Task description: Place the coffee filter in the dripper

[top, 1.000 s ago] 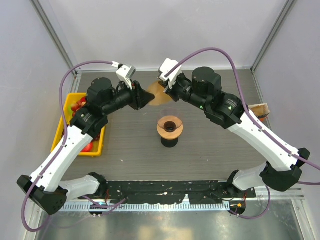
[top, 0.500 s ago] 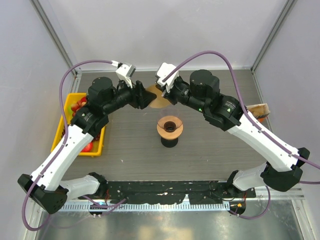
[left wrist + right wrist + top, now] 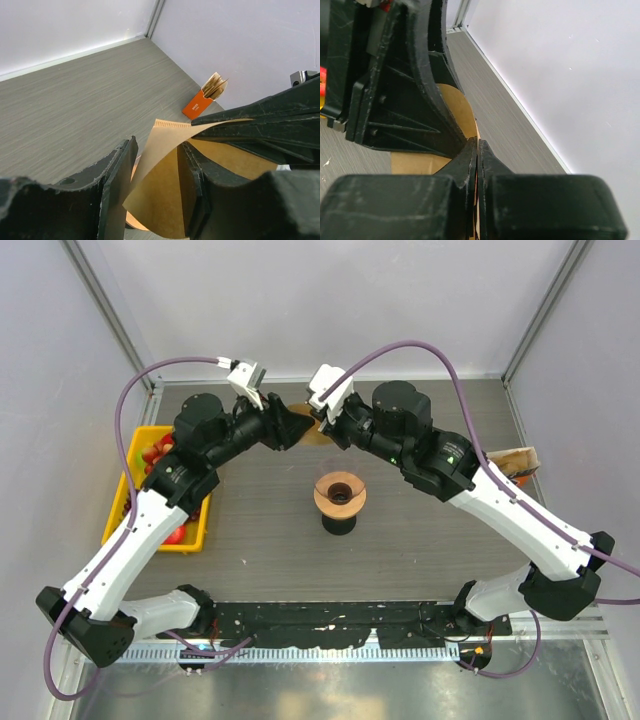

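The tan coffee filter (image 3: pixel 313 431) hangs in the air behind the dripper (image 3: pixel 340 492), pinched by the right arm only. My right gripper (image 3: pixel 477 142) is shut on the filter's edge (image 3: pixel 454 99). My left gripper (image 3: pixel 159 149) stands open. One layer of the filter (image 3: pixel 160 200) curls between its fingers, and the right finger (image 3: pixel 192 175) sits inside the paper's fold. The orange-brown dripper stands on a black base at the table's middle, with nothing in it. From above, the two grippers (image 3: pixel 296 426) (image 3: pixel 326 424) meet tip to tip over the filter.
A yellow bin (image 3: pixel 129 502) with red things stands at the left edge. An orange box of spare filters (image 3: pixel 517 459) (image 3: pixel 202 103) leans by the right wall. Grey walls close the back and both sides.
My left jaws have opened from nearly shut and now straddle the paper. Both grippers shifted slightly, and the filter shows less from above.
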